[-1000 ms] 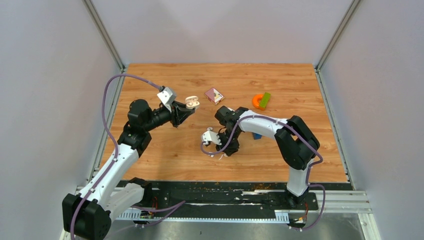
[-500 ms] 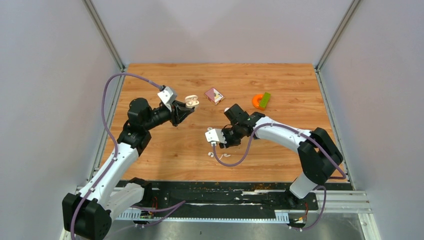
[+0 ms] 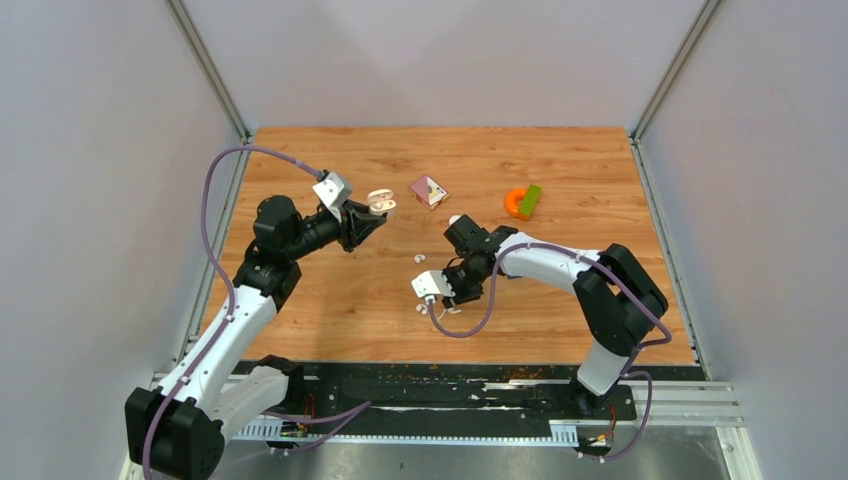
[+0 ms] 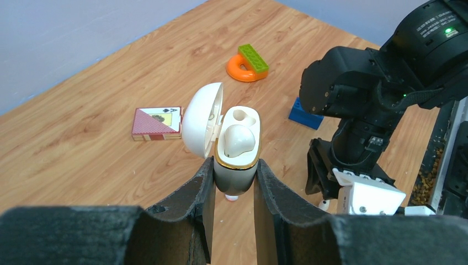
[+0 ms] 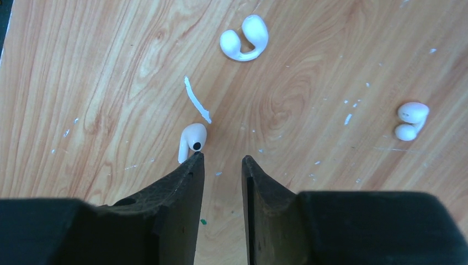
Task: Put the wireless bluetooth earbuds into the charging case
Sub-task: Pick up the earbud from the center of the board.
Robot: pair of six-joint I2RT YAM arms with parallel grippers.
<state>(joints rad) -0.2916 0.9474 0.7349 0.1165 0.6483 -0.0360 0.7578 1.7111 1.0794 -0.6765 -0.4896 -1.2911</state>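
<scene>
As my left hand stands: left gripper (image 4: 234, 170) clamped on the lower body of the charging case (image 4: 226, 141), lid swung open, mouth up, held clear of the table (image 5: 83, 83).
Inside the case: near socket filled by a rounded white piece, likely one bud already seated; far socket bare.
Right hand: right gripper (image 5: 222, 160) low over the wood, jaws only a narrow gap apart, nothing between them.
Nearest bud: earbud (image 5: 191, 141) lies flat, just beside one fingertip (image 5: 190, 165), outside the gap.
Other white bits: thin sliver (image 5: 197, 99) just beyond it; two curved two-lobed pieces (image 5: 245, 37) (image 5: 411, 120) farther off. Which one pairs with this case I cannot tell.
Handling, my guess: tiny, light, hard and glossy; it will skid or flick away if I pinch off-centre.
Where to take it: across the rounded bulb, stem left free for the socket.
Room: open wood all round the bud, with only the sliver close.
Far off: playing card (image 4: 157, 122), blue brick (image 4: 306, 113), orange ring (image 4: 243, 69), none in my path.
</scene>
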